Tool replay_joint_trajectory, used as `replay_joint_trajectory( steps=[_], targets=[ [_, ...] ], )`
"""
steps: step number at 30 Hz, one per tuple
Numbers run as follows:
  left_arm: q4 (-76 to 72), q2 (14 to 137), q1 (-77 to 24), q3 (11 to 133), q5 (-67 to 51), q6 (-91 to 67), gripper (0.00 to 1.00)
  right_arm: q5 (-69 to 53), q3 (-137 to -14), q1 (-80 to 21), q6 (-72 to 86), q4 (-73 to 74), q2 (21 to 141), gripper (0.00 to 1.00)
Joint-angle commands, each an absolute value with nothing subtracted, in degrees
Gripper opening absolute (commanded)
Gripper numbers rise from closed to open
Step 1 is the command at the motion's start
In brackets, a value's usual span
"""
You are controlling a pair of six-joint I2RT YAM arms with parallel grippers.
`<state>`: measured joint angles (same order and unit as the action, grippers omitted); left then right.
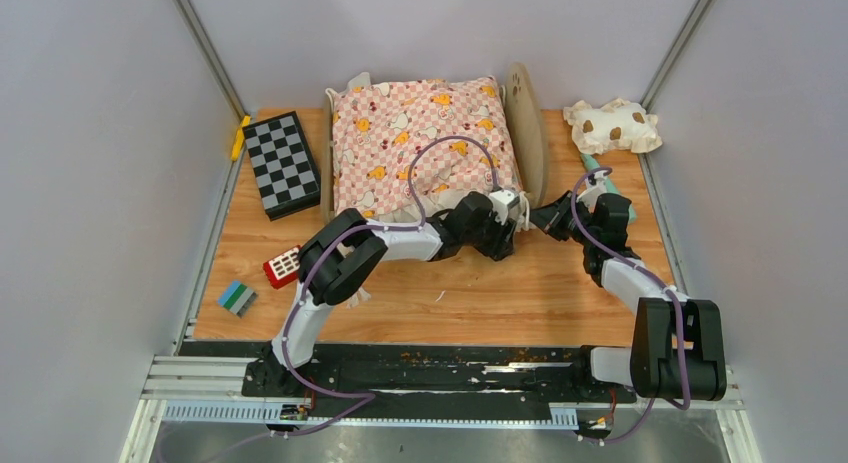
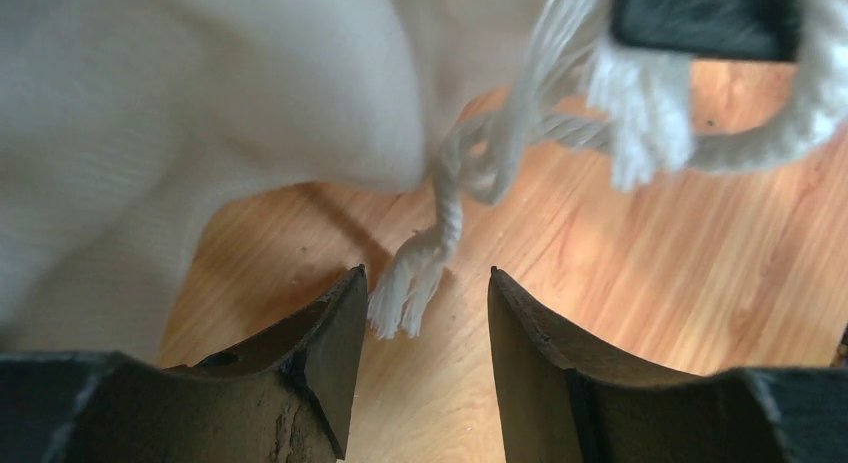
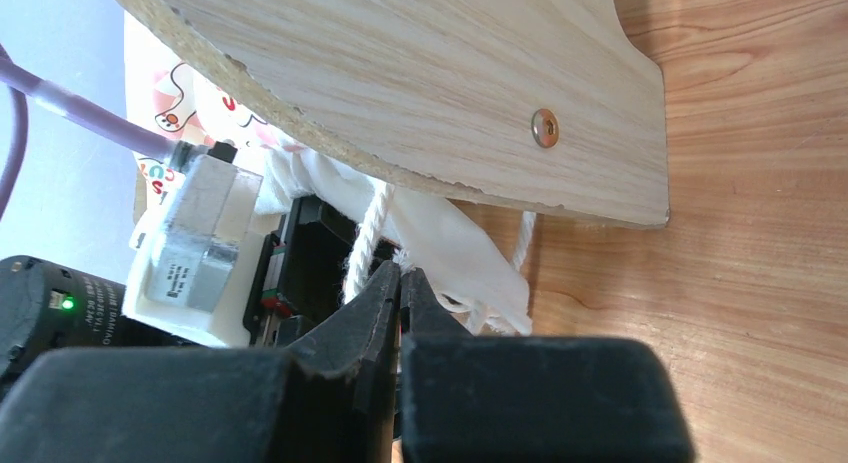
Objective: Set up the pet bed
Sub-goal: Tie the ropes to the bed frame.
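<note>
Pet bed (image 1: 527, 133) at far middle of table (image 1: 500, 293), cushion (image 1: 425, 143) on top. Left gripper (image 2: 425, 293) open around frayed cord (image 2: 440, 233) end, probably for tying cushion corner. Right gripper (image 3: 400, 278) closed, tips at same cord, seemingly pinching it taut.

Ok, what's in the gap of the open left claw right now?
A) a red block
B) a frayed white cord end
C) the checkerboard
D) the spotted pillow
B: the left wrist view shows the frayed end of the cord hanging in the gap of the open left claw.
</note>
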<state>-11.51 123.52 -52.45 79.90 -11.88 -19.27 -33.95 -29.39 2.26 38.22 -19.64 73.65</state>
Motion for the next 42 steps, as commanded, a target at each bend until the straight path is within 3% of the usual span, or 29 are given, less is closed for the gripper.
replay_joint_trajectory(
  steps=[1, 9, 19, 24, 34, 42],
  targets=[
    [-19.24, 120.71, -51.14, 78.4, -5.67, -22.1, 0.56, -34.62, -30.24, 2.02, 38.92, -23.42, 72.81, 0.0],
    [-26.69, 121.82, -51.24, 76.27, -6.55, -24.89, 0.46, -34.58, -30.01, 2.02, 38.9, -23.33, 73.0, 0.0],
    [-28.4, 123.08, -51.24, 76.52, -8.6, -25.77, 0.18, -33.75, -29.12, 2.11, 38.38, -21.61, 71.9, 0.0],
    [-27.35, 122.57, -51.24, 75.85, -9.14, -25.24, 0.1, -30.66, -29.0, 2.45, 37.49, -17.78, 69.55, 0.0],
    [-26.15, 121.38, -51.15, 74.97, -9.37, -24.79, 0.06, -18.24, -30.22, 3.11, 34.39, -4.62, 62.33, 0.0],
    [-24.89, 120.24, -51.14, 74.85, -9.07, -24.38, 0.04, -12.35, -32.13, 3.99, 32.89, 0.53, 63.92, 0.0]
  ],
)
